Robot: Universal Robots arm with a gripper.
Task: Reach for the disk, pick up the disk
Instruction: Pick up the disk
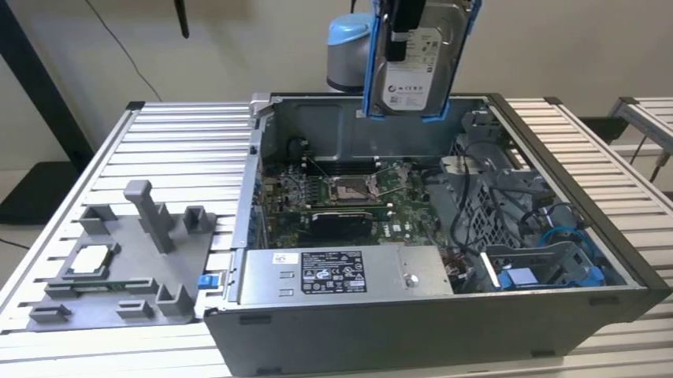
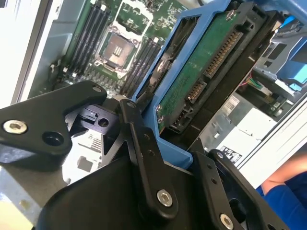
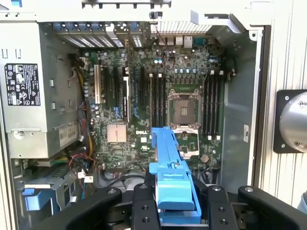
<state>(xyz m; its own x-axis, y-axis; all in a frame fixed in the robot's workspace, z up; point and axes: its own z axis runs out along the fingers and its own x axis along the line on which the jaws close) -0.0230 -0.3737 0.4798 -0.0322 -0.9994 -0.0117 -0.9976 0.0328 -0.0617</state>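
The disk (image 1: 417,75), silver with a white label and blue rails, hangs upright above the back of the open computer case (image 1: 442,315). My gripper (image 1: 403,30) is shut on its upper part from above. In the second wrist view the black fingers (image 2: 141,148) clamp the blue rail, and the disk's (image 2: 201,72) green circuit-board side and connectors face the camera. The first wrist view shows the disk's blue rail (image 3: 170,163) edge-on between the gripper's (image 3: 177,207) black links, with the motherboard (image 3: 158,100) far below.
A power supply (image 1: 331,272) lies at the case's front and a blue drive cage (image 1: 547,272) on the exterior view's right. A grey fixture tray (image 1: 116,268) with a small chip sits on the slatted table (image 1: 179,150). A person's blue sleeve (image 2: 285,199) is beside the case.
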